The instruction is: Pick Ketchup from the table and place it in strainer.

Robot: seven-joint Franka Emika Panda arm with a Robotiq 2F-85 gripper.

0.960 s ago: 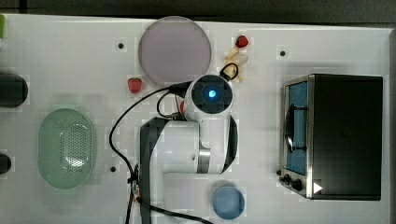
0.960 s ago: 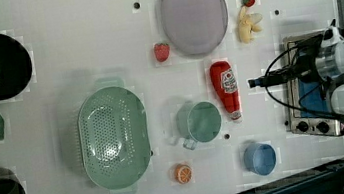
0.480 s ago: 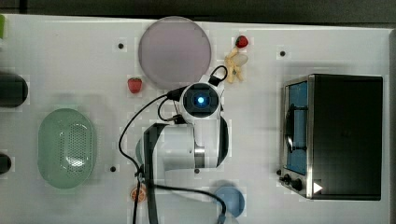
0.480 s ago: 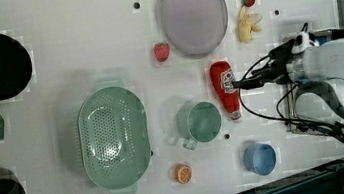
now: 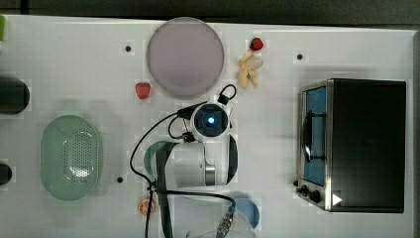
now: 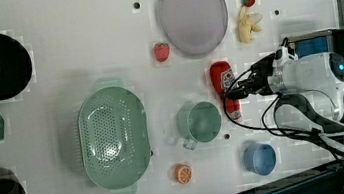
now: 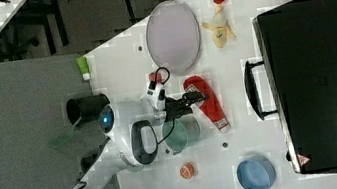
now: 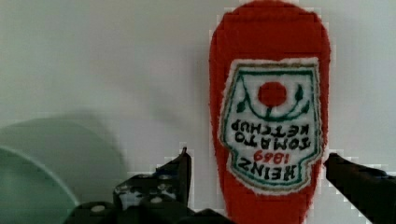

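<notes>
Looking through the wrist camera, I see my end effector [image 8: 254,182] spread wide, one finger [image 8: 180,175] on each side of the Ketchup [image 8: 271,112], gripping nothing. The bottle lies flat on the worktop [image 6: 77,44], beside the green mug [image 6: 199,122], well apart from the strainer [image 6: 113,135].

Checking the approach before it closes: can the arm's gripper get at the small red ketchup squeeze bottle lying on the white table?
Probably yes. The gripper is open, with a finger on either side of the small red ketchup squeeze bottle, and nothing lies between them. The teal-green mug sits beside it, apart.
</notes>
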